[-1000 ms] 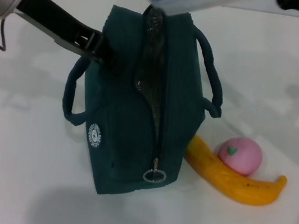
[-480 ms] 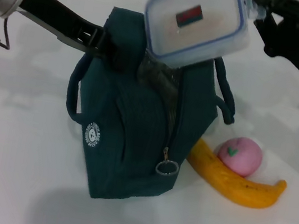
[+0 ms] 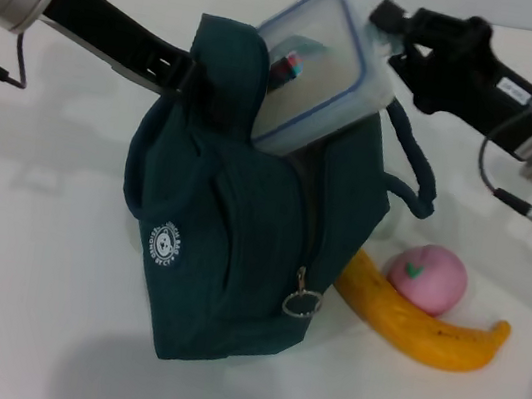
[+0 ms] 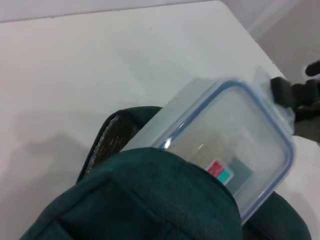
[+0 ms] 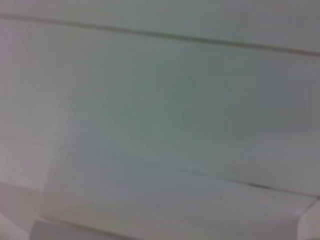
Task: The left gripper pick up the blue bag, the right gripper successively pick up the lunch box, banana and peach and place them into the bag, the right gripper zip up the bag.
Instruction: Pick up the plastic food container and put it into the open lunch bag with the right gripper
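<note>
Two arms reaching in from far side. Left gripper (image 3: pixel 195 82) coming from far left on black arm, fingers pinching upper left edge of blue bag (image 3: pixel 238 246), holding bag tilted at table centre. Right gripper (image 3: pixel 399 33) extending from far right, fingers clamping far edge of lunch box (image 3: pixel 312 70); box tilting, near end sinking into bag mouth. Banana (image 3: pixel 419 320) and peach (image 3: pixel 427 277) lying touching, right of bag.

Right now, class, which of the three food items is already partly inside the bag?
The lunch box: its lower end is in the blue bag; the banana and peach lie on the table.
</note>
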`<state>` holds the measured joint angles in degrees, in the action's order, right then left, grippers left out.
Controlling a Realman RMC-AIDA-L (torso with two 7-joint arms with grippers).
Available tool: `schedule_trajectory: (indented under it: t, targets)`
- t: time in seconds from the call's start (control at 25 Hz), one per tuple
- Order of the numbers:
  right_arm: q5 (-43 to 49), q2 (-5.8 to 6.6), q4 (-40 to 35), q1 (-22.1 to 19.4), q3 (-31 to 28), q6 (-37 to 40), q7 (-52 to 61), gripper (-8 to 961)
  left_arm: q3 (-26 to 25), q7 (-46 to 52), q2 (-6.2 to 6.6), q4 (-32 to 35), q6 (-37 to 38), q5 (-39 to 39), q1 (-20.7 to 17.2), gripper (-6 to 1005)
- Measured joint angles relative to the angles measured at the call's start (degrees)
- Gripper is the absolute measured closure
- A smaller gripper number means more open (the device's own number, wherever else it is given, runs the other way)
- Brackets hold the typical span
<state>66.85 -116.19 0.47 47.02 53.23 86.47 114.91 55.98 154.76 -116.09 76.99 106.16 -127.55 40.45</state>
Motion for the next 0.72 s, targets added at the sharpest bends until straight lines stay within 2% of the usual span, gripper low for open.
schedule_trajectory:
  t: [0.28,0.6,0.72]
  targets:
    - [1.07,0.01,0.19,3.05,1.18,-0.51,-2.72,804,-0.05,-1.89,-0.37,-0.38,-0.24,0.05,0.07,967]
    - [0.57,0.01,0.15,3.18,0.87,-1.58,-2.53,799,-0.25,-2.27,-0.29,-0.97,-0.29,-0.01,-0.41,967]
    - [0.38,0.01,-0.56,2.82,0.72,-1.72,-2.04,687,-0.31,-2.34,-0.17,-0.97,-0.31,-0.02,-0.46,967]
